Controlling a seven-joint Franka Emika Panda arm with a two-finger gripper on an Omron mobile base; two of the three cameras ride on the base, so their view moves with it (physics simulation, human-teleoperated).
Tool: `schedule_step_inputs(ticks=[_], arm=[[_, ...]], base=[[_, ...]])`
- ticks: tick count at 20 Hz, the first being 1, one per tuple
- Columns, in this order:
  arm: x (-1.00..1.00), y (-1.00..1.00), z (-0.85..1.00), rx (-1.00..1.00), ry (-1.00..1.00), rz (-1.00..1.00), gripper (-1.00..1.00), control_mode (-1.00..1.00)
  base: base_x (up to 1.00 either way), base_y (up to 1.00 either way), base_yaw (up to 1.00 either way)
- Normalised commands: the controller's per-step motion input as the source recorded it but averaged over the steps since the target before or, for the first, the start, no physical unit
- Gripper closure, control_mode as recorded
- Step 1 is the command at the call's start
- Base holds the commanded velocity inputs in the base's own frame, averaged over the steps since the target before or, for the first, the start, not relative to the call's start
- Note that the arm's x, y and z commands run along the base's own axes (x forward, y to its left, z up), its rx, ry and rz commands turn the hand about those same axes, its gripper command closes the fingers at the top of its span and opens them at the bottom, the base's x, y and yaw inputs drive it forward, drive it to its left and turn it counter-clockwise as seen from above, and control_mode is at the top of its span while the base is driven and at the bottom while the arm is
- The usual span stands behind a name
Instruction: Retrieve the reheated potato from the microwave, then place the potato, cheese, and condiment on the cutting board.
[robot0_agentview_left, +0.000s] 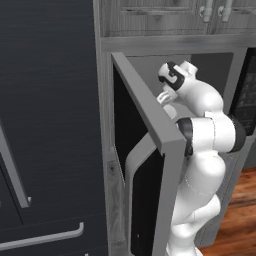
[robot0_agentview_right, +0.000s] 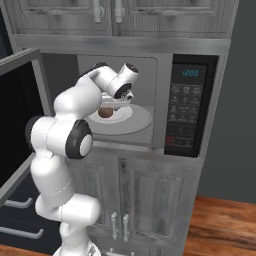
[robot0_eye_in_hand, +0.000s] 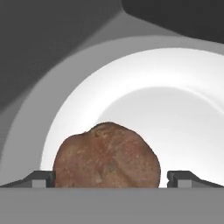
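**Entry: potato retrieval, tool at the grasp point inside the microwave**

- **Microwave**: built in under wooden cabinet doors; its door swung wide open to the left. Control panel on the right, display lit.
- **Plate**: white, round, on the oven floor within the cavity.
- **Potato**: brown, rough-skinned, lying on the plate towards its left part, as the right base view shows it.
- **Tool**: reached into the cavity, directly over the potato. In the hand view the two fingertips stand one on each side of the potato, spread a little wider than it. Left tip appears to touch or nearly touch the skin; right tip stands just clear, with a strip of white plate between. Nothing is gripped yet, by my reading.
- **Step in hand**: first step, fetching the potato. Judged early in the task.
- **Next move calls for**: closing the fingers squarely on the potato's widest part, then lifting it clear of the plate and drawing it out through the opening without striking the frame or the open door.
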Motion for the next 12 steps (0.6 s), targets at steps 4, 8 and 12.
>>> schedule_step_inputs(ticks=[4,8,12], arm=[[-0.18,0.02,-0.22,0.0,-0.08,0.0,-1.0,-1.0],[-0.01,0.08,-0.17,0.0,-0.08,0.0,-1.0,-1.0],[0.03,0.14,-0.14,0.0,-0.06,0.0,-1.0,-1.0]], base=[[0.0,0.0,0.0],[0.0,0.0,0.0],[0.0,0.0,0.0]])
